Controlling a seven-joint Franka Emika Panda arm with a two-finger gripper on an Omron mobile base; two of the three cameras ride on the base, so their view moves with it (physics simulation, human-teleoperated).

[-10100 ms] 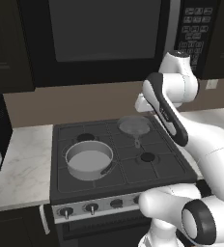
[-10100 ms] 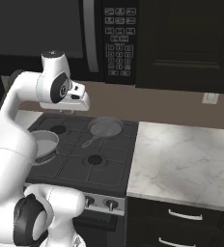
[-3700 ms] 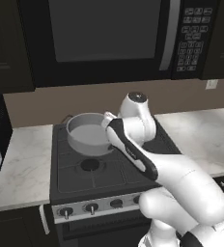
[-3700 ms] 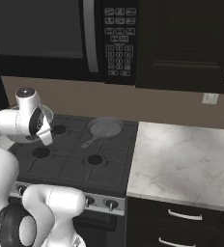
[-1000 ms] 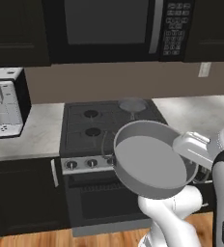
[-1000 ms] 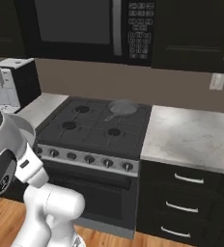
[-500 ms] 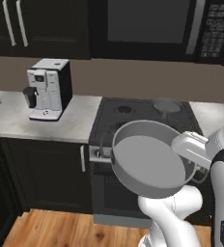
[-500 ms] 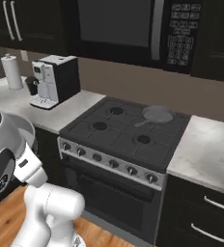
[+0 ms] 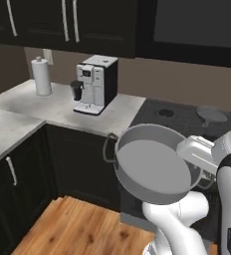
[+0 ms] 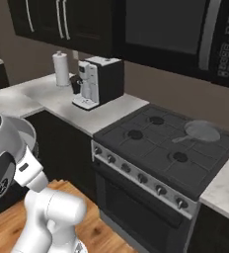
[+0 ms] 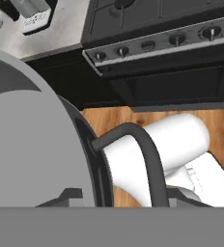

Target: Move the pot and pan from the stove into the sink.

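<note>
- The gripper is seen at the right rim of the pot, which is carried in the air above the wooden floor, well in front of the counter; the fingers themselves are seen in the hand view, and the jaws are part-closed and the pot is clamped by its wall.
- The pot is held tilted, with its open mouth turned towards the left base camera, so that the flat grey bottom is seen inside.
- A dark loop handle is seen on the pot's side in the hand view, next to the grey wall.
- The pan is left on the far right burner of the stove, its thin handle pointing towards the middle of the cooktop.
- The pot is well apart from the stove, to its left and nearer.
- A coffee machine is stood on the marble counter left of the stove, with a paper towel roll further left near the wall.
- A row of knobs is seen along the stove's silver front strip.
</note>
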